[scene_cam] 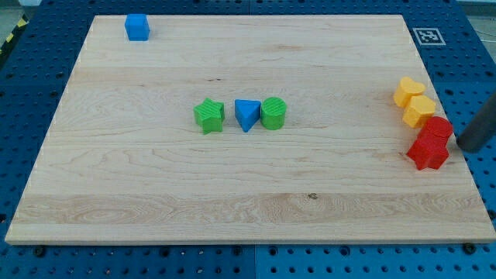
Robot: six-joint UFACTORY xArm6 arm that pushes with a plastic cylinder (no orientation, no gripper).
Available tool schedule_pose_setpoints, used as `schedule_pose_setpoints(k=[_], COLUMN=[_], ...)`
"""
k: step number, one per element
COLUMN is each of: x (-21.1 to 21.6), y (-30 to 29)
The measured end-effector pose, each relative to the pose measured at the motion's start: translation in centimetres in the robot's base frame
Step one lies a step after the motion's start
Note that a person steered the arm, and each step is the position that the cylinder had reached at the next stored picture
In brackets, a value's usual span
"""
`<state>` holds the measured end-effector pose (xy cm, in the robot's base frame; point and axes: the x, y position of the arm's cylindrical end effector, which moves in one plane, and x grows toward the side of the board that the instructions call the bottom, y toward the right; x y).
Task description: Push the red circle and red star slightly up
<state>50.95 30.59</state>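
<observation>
The red circle (439, 128) and the red star (427, 153) sit touching each other near the right edge of the wooden board (232, 194), the circle just above the star. My tip (466, 145) is at the view's right edge, just right of the two red blocks and level with the gap between them. It is close to them, but I cannot tell whether it touches.
Two yellow blocks (408, 91) (421, 111) lie just above the red circle, the lower one touching it. A green star (209, 115), a blue triangle (246, 115) and a green circle (273, 113) form a row mid-board. A blue cube (137, 27) is at top left.
</observation>
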Motion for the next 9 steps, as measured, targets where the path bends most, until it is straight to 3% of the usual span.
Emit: schedule_pose_setpoints(k=[1,5,7,8,9], x=[1.4,-2.1,6.5,8.1,4.6], y=[-0.7,-2.2,-2.2,-6.0,-6.1])
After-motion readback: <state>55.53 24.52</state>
